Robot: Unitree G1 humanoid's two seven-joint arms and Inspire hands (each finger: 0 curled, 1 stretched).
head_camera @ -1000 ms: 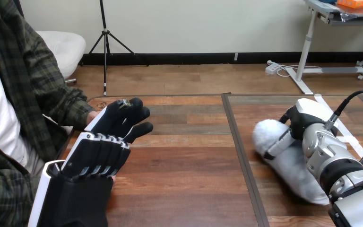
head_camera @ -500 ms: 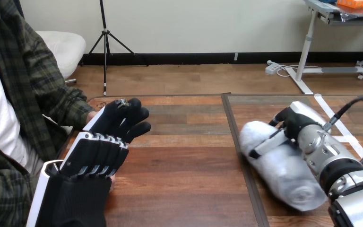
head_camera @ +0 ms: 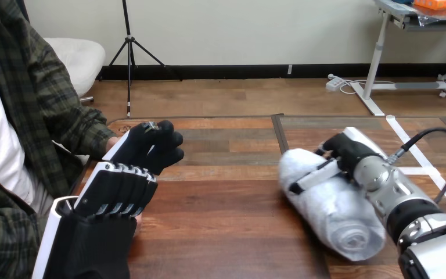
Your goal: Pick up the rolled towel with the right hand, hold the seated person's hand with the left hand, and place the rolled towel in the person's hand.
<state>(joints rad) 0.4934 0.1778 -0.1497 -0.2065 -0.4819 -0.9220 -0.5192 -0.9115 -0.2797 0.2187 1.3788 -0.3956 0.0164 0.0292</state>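
1. The wooden worktop (head_camera: 226, 209) has 1 dark seam (head_camera: 280, 131) running from its far edge toward its near edge. All places below are read off that seam.
2. The white rolled towel (head_camera: 334, 206) lies lengthwise just right of the seam. Its far end overlaps the seam line and its spiral end face points at the near edge, further right of the seam. I cannot tell whether it rests on the worktop or is off it.
3. The right robot hand (head_camera: 348, 152) is right of the seam, on the far half of the rolled towel, and is holding it. Its fingers (head_camera: 310, 177) are curled over the top of the roll toward the seam side. The silver forearm (head_camera: 406, 203) runs off to the near right.
4. The left robot hand (head_camera: 119, 189) is well left of the seam with its back up. Its fingers are mostly open at the person's hand (head_camera: 111, 143).
5. The person's hand is furthest left of the seam and mostly hidden behind the left robot hand (only a small strip shows at that hand's far-left edge).
6. Bare worktop left of the seam separates the rolled towel from the person's hand; the 2 are well apart.
7. A white tape strip (head_camera: 421, 160) lies on the worktop well right of the seam, past the right forearm.
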